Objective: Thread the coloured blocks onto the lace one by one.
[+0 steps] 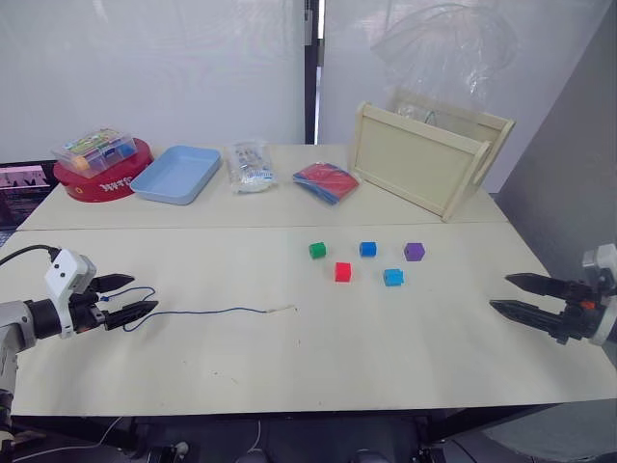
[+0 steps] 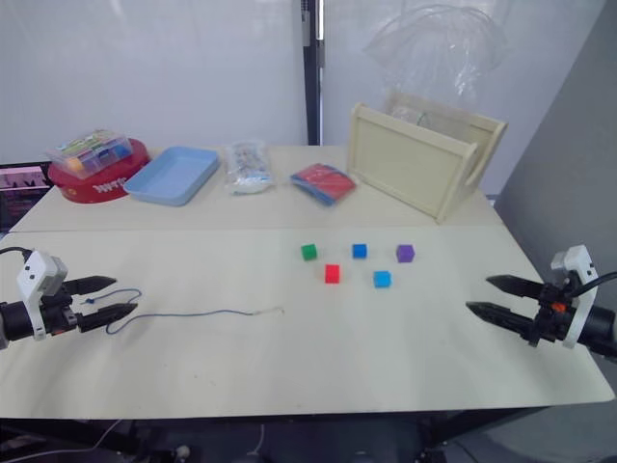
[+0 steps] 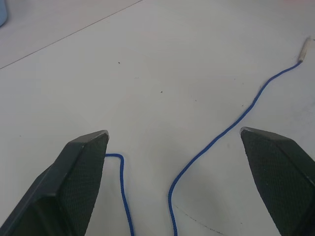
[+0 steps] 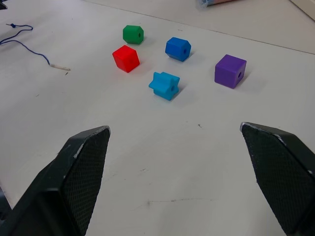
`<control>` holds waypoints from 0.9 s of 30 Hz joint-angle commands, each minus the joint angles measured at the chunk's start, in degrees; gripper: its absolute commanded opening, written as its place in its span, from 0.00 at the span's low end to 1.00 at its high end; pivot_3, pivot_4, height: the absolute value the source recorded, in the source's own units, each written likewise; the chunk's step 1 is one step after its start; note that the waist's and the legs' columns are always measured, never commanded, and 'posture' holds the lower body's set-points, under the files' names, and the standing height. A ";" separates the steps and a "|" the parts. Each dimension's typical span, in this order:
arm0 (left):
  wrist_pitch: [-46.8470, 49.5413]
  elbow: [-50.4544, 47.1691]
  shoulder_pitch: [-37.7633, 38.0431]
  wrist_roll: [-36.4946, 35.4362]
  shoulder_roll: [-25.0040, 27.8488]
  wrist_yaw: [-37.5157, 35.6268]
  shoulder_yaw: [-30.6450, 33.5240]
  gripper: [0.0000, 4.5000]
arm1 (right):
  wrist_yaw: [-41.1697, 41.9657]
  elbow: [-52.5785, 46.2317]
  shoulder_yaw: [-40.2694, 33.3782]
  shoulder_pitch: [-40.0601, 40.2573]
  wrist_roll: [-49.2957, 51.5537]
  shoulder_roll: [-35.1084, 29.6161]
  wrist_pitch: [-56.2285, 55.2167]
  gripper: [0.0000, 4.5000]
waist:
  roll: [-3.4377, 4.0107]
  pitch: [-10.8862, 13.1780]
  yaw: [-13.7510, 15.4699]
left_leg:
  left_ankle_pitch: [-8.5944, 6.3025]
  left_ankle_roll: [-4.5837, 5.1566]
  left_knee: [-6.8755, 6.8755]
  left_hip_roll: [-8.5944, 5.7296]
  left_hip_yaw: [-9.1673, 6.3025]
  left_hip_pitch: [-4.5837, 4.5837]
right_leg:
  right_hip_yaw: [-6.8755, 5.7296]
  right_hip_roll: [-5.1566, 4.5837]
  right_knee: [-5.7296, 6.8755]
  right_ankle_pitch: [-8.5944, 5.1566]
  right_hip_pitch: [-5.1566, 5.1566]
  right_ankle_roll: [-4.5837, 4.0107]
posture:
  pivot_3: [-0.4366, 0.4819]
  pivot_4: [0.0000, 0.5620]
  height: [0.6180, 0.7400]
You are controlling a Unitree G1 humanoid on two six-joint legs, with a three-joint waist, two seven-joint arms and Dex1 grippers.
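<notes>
- The lace [image 1: 207,312] is lying loose on the table [image 1: 318,367], a thin dark blue string ending in a short pale stiff tip [image 1: 284,309] that is pointing toward the blocks.
- Its other end is curling into a small loop between the fingers of the left gripper [image 1: 127,297], which are spread wide; whether they are touching the string is hard to tell.
- Five blocks are sitting apart near the table's middle: green [image 1: 317,250], red [image 1: 342,272], dark blue [image 1: 367,249], light blue [image 1: 392,277], purple [image 1: 414,251].
- Some are showing a hole, most plainly on the purple one.
- The right gripper [image 1: 521,294] is hovering at the table's right edge, fingers spread, holding nothing.
</notes>
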 commanded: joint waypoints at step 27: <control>-5.88 -6.84 -17.22 5.16 -12.03 -12.62 -22.70 1.00 | -26.68 -49.34 13.31 -3.29 10.54 8.49 16.98 0.99 | -0.04 0.02 0.43 | 0.00 0.00 0.26 -0.02 -0.06 -0.19 | -0.04 0.04 0.04 0.00 -0.02 0.00 | 0.48 0.27 1.00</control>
